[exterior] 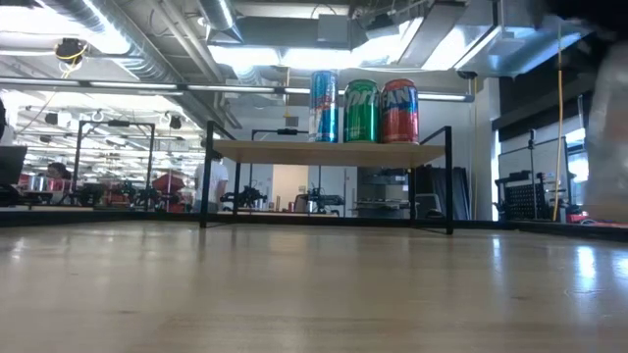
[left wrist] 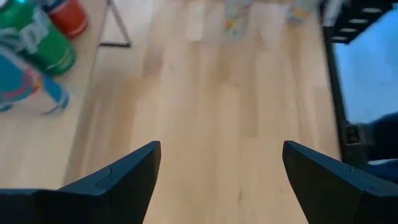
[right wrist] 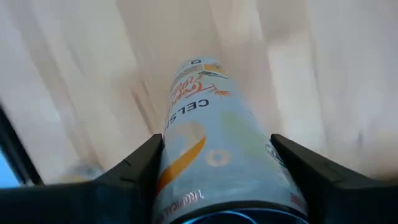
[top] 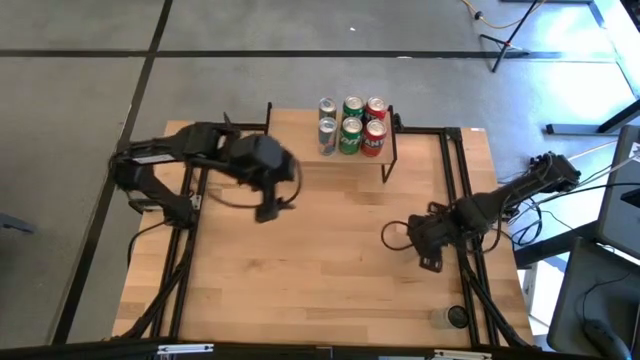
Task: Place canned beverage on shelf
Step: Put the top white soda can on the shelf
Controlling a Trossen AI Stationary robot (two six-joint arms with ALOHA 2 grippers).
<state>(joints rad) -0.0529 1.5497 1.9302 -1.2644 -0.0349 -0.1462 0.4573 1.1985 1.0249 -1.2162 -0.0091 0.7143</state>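
The shelf, a light-wood top on black legs, stands at the table's far middle and also shows in the low view. Several cans, silver-blue, green and red, stand upright on its right half. My right gripper is over the table's right side, shut on a pale Celsius can. In the high view the gripper hides that can. My left gripper hovers open and empty over the table just near the shelf's left part. My right gripper pinches the pale can's round body between its two fingers, one finger on each side. The can reaches on beyond the fingertips, its far end pointing away from the wrist. I cannot tell whether it touches the table.
Another can stands near the table's near right corner. Black frame rails run along the table's left and right sides. A cable loop hangs by my right gripper. Bare wood lies in the table's middle.
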